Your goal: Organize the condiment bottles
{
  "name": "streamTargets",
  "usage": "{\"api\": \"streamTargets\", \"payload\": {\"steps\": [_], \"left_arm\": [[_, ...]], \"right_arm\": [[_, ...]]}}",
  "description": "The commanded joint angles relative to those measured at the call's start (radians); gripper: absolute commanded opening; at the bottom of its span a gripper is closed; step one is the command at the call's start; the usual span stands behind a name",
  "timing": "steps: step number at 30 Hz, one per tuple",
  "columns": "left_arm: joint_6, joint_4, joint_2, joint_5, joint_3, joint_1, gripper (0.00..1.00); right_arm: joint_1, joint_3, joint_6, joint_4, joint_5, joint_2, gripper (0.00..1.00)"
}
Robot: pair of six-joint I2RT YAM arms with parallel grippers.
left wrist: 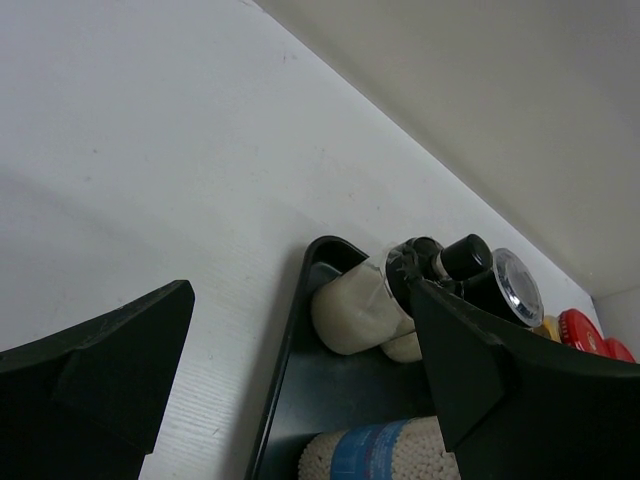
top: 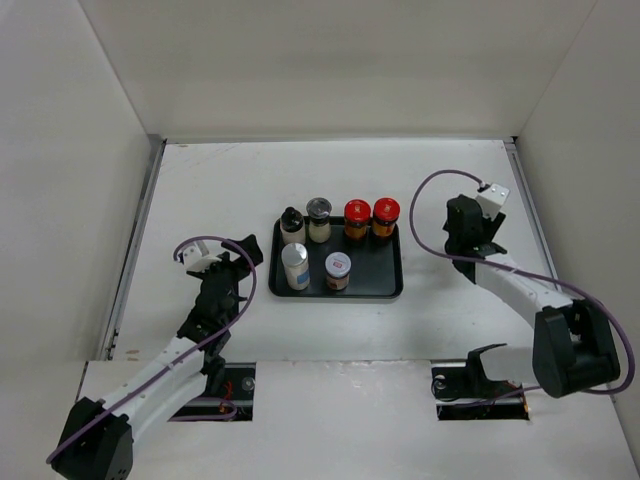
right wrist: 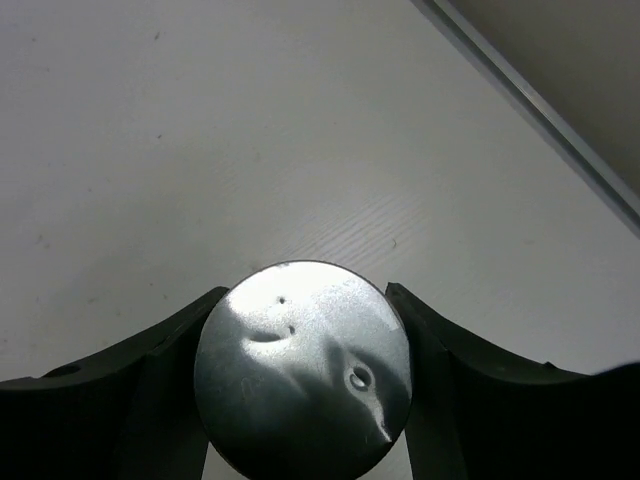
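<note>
Six condiment bottles stand on the black tray [top: 385, 285]. At the back are a black-capped cream jar [top: 291, 225], a grey-lidded cream jar [top: 319, 218] and two red-capped jars [top: 357, 218] [top: 385, 216]. At the front are a white-blue labelled bottle [top: 295, 266] and a silver-topped jar [top: 338, 270]. My left gripper [top: 235, 262] [left wrist: 300, 290] is open just left of the tray, facing the black-capped jar [left wrist: 360, 305]. To the right of the tray, my right gripper [top: 468, 240] [right wrist: 305, 292] has both fingers against a round silver-topped jar [right wrist: 300, 370], which the top view hides.
White walls close in the table on the left, back and right. A metal strip [right wrist: 540, 110] runs along the table edge beyond the right gripper. Bare white tabletop lies between the tray and the back wall.
</note>
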Motion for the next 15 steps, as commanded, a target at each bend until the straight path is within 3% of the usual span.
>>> {"api": "streamTargets", "payload": {"steps": [1, 7, 11, 15], "left_arm": [[0.004, 0.053, 0.001, -0.005, -0.001, 0.006, 0.92], [0.004, 0.061, 0.036, -0.028, 0.008, 0.009, 1.0], [0.009, 0.087, 0.051, -0.071, 0.007, 0.007, 1.0], [0.014, 0.067, 0.036, -0.083, 0.029, 0.01, 1.0]], "right_arm": [[0.063, 0.003, -0.016, 0.09, 0.048, -0.128, 0.51], [0.4, -0.028, -0.061, -0.018, 0.109, -0.352, 0.5], [0.6, -0.021, -0.013, -0.036, 0.102, -0.319, 0.51], [0.649, -0.034, -0.018, 0.097, 0.037, -0.222, 0.51]]}}
